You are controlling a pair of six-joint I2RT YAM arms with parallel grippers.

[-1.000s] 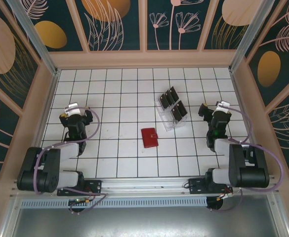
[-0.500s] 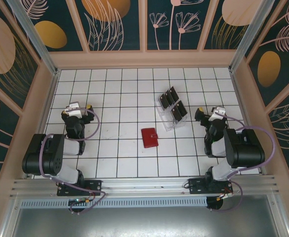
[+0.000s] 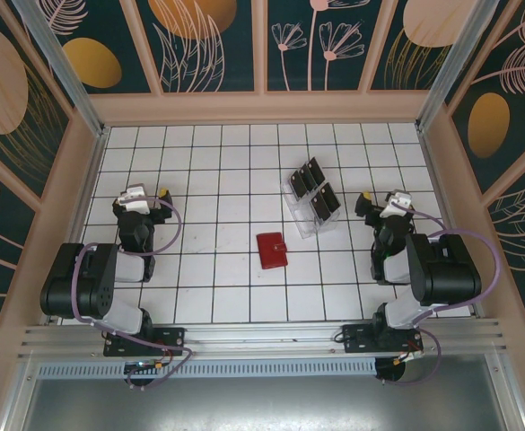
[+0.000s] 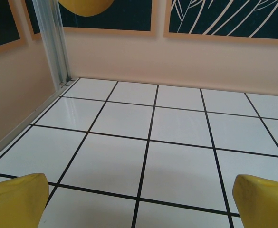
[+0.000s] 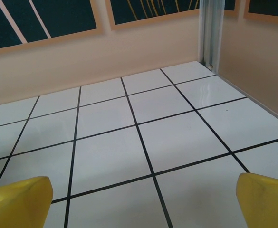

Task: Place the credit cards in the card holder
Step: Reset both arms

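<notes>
Top view: the card holder (image 3: 272,250) is a small red wallet, roughly square and folded shut, with a little tab clasp on its right edge. It lies flat near the middle of the white tiled surface (image 3: 217,180), between the two arms. Beyond it and a little to the right, close but not touching, sits a clear plastic slotted tray (image 3: 303,227) set at a slant. The credit cards (image 3: 314,172), five thin black rectangles with faint pale markings, stand tilted in its slots in two rows. The left arm (image 3: 136,235) is well to the left of the wallet and the right arm (image 3: 393,241) well to the right. Neither arm touches anything.

Left wrist view: two yellow fingertips (image 4: 15,202) sit in the bottom corners, so the left jaws are spread wide with nothing between them. Ahead are bare tiles with black grid lines, a peach wall and an aluminium corner post (image 4: 55,42).

Right wrist view: the right jaws are likewise released, with yellow fingertips (image 5: 17,199) far apart over bare tiles. A metal post (image 5: 210,28) stands in the far right corner.
</notes>
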